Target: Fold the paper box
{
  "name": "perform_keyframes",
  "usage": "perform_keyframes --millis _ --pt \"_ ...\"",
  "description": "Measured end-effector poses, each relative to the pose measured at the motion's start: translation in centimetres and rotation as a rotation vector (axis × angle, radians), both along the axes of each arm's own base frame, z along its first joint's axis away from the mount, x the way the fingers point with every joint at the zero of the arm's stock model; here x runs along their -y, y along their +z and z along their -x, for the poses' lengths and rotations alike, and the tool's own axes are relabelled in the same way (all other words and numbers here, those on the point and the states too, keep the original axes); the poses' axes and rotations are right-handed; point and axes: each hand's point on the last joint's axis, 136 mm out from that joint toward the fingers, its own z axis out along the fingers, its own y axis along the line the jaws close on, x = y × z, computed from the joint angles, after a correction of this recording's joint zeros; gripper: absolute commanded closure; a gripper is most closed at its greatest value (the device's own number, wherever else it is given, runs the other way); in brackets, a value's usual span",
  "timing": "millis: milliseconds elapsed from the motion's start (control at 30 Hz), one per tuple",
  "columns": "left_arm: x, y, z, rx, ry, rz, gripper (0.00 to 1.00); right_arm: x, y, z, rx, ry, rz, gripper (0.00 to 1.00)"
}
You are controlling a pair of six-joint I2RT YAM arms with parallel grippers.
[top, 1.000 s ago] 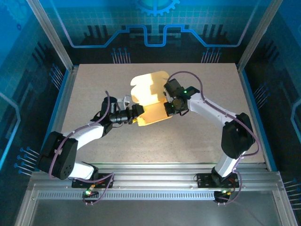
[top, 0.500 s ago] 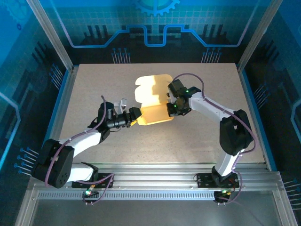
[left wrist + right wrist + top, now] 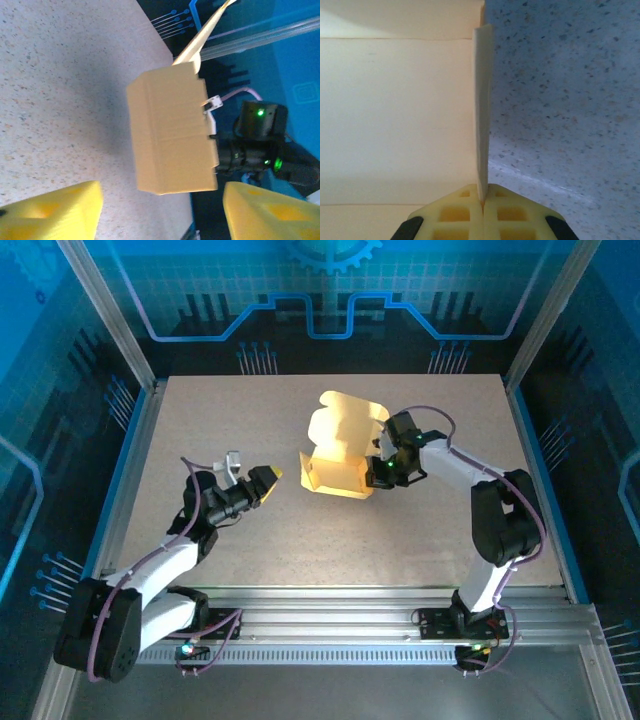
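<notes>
The paper box is a pale yellow-tan carton standing on the table, with its lid flap raised toward the back and a small side flap sticking out on its left. My right gripper is shut on the box's right wall; in the right wrist view the thin wall edge runs straight down into my pinched gripper. My left gripper stands open, apart from the box to its left. In the left wrist view the box sits beyond my gripper, with nothing between the yellow fingertips.
The speckled beige table is bounded by aluminium frame posts and blue panels on the left, right and back. An aluminium rail carrying both arm bases runs along the near edge. The right arm's wrist shows behind the box.
My left gripper has moved away from the box and drawn back to the left. My right gripper has lowered the box, which stays in about the same place.
</notes>
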Motion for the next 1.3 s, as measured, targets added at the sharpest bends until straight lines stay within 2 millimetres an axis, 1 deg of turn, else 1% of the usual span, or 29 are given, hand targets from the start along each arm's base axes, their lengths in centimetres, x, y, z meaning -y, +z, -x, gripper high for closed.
perform_keyframes --millis 33,67,167,233,333,400,567,667,900,1100,1300 --pt "0.0 -0.3 0.0 -0.009 0.000 0.000 0.50 -0.3 0.1 0.0 -0.002 0.002 -0.018 1.00" --pt "0.1 -0.6 -0.1 -0.020 0.000 0.002 0.51 -0.5 0.3 0.1 -0.003 0.004 -0.034 1.00" --pt "0.5 -1.5 -0.6 -0.059 -0.013 0.028 0.49 -1.1 0.8 0.0 0.002 0.009 -0.070 1.00" --pt "1.0 -2.1 -0.8 -0.082 -0.027 0.048 0.49 -1.3 1.0 0.0 0.006 0.013 -0.083 1.00" --pt "2.1 -2.4 -1.0 -0.098 -0.059 0.083 0.50 -1.5 1.2 -0.1 0.008 0.016 -0.097 1.00" --pt "2.6 -2.0 -1.3 -0.092 -0.076 0.108 0.51 -1.5 1.2 0.0 0.006 0.017 -0.102 1.00" --pt "3.4 0.0 -2.0 -0.043 -0.098 0.149 0.52 -1.5 1.0 0.1 0.003 0.017 -0.100 1.00" --pt "3.6 0.5 -2.0 -0.032 -0.105 0.152 0.57 -1.6 1.0 0.1 0.003 0.019 -0.098 1.00" --pt "4.6 1.3 -2.0 -0.020 -0.139 0.152 0.61 -2.1 1.0 0.6 0.000 0.039 -0.093 1.00" --pt "5.3 1.4 -2.2 -0.034 -0.158 0.147 0.62 -2.2 1.1 0.7 0.008 0.055 -0.063 1.00" --pt "5.8 0.4 -2.5 -0.080 -0.177 0.119 0.67 -2.1 1.4 0.6 0.054 0.084 0.044 1.00"
